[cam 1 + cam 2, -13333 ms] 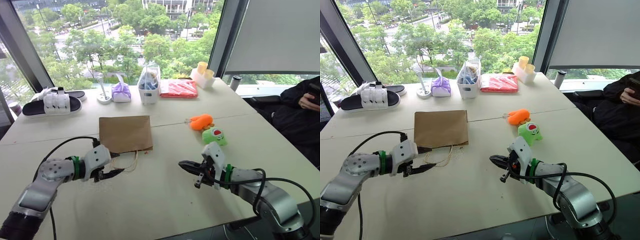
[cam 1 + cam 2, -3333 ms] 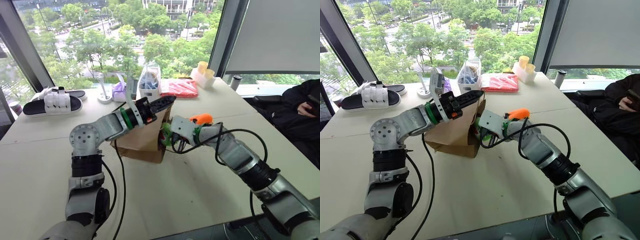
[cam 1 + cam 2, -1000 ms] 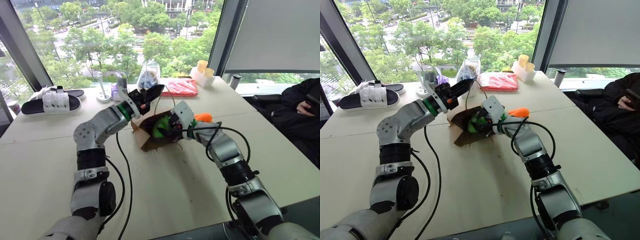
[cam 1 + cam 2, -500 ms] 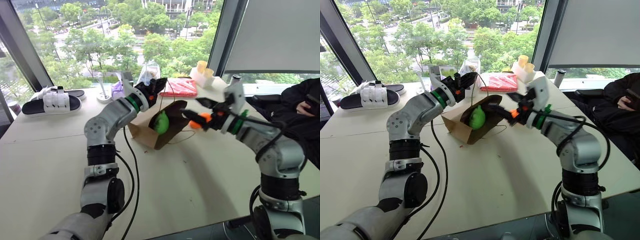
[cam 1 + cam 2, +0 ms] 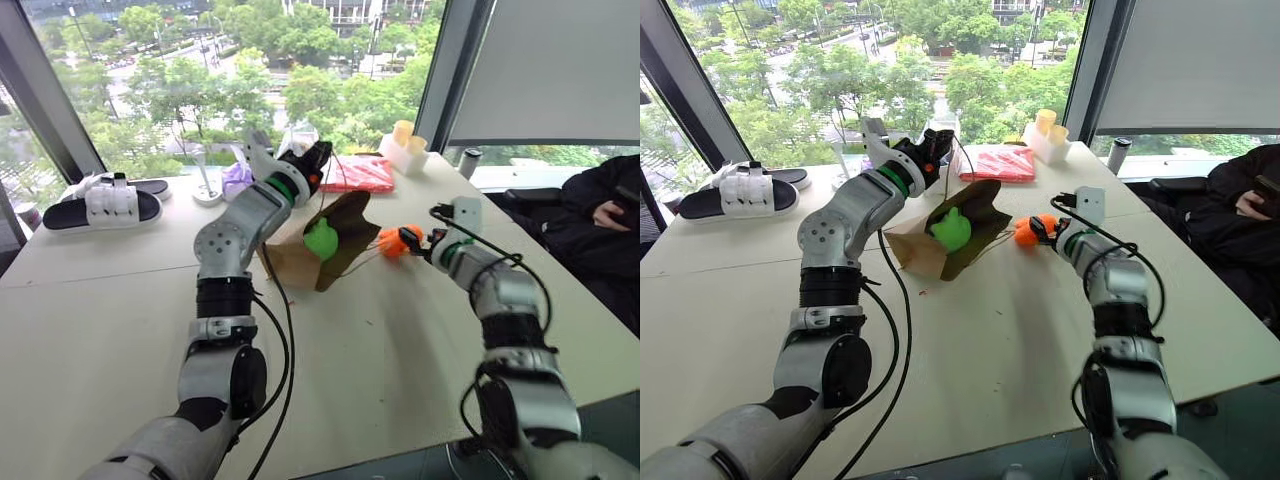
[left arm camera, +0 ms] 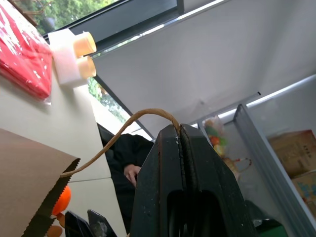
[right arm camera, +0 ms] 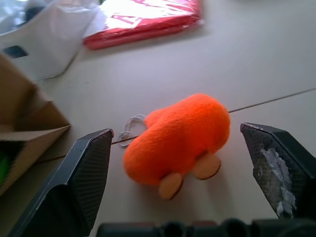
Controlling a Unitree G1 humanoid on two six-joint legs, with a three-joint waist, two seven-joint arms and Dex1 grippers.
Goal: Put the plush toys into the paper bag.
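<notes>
we see the right pincer (image 7: 180, 163) spread wide, the bright orange plush toy (image 7: 177, 134) lying on the pale counter (image 5: 380, 350) squarely between its two black fingers, not yet touched; its long axis runs across the gap, so we judge a straight advance and squeeze would take it. this arm is much the nearer. just beyond, the brown kraft paper bag (image 5: 975, 225) leans with its mouth open, the lime green plush toy (image 5: 951, 229) sitting in it. the left pincer (image 6: 180, 136) is clamped on the bag's twisted paper handle (image 6: 118, 136), holding it up. farther back, a red packet (image 5: 360, 173) and tall windows (image 5: 200, 70).
</notes>
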